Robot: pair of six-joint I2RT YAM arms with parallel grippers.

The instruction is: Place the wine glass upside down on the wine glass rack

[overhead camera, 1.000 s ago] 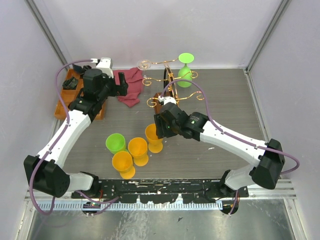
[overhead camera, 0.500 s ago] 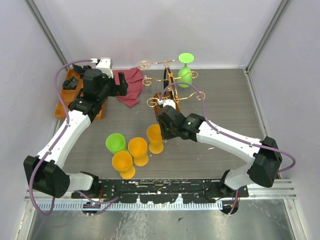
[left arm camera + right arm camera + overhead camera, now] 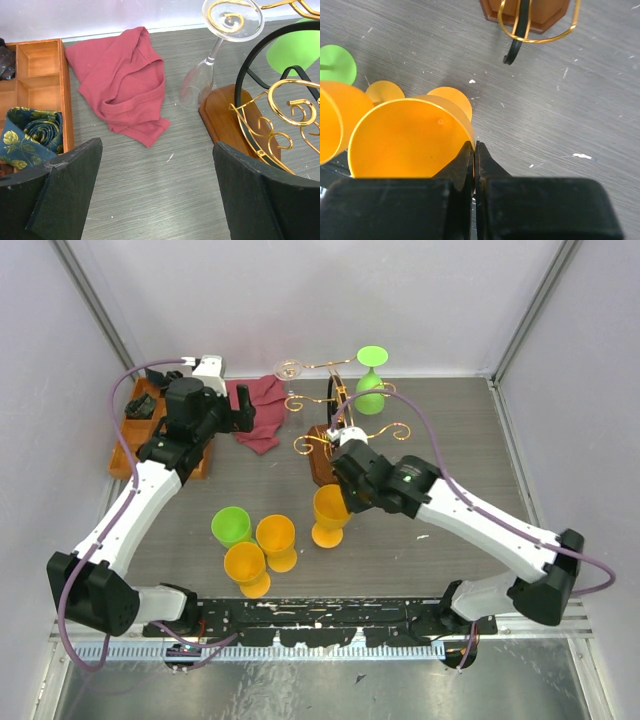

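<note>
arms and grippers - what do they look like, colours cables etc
The left arm and right arm both have white links with black joints, and a purple cable loops along each. The left gripper and right gripper have flat matte-black fingers. A small green light shows near the right wrist.

Quick tally: six glasses total, so three orange wine glasses (image 3: pixel 330 515) (image 3: pixel 275 538) (image 3: pixel 245 568), two green wine glasses (image 3: pixel 232 526) (image 3: pixel 371 385) and one clear wine glass (image 3: pixel 200 85). Then just one wine glass rack (image 3: pixel 225 112), one red cloth (image 3: pixel 257 412), one wooden tray (image 3: pixel 66 95) and two robot arms (image 3: pixel 140 498) (image 3: pixel 470 520).
</note>
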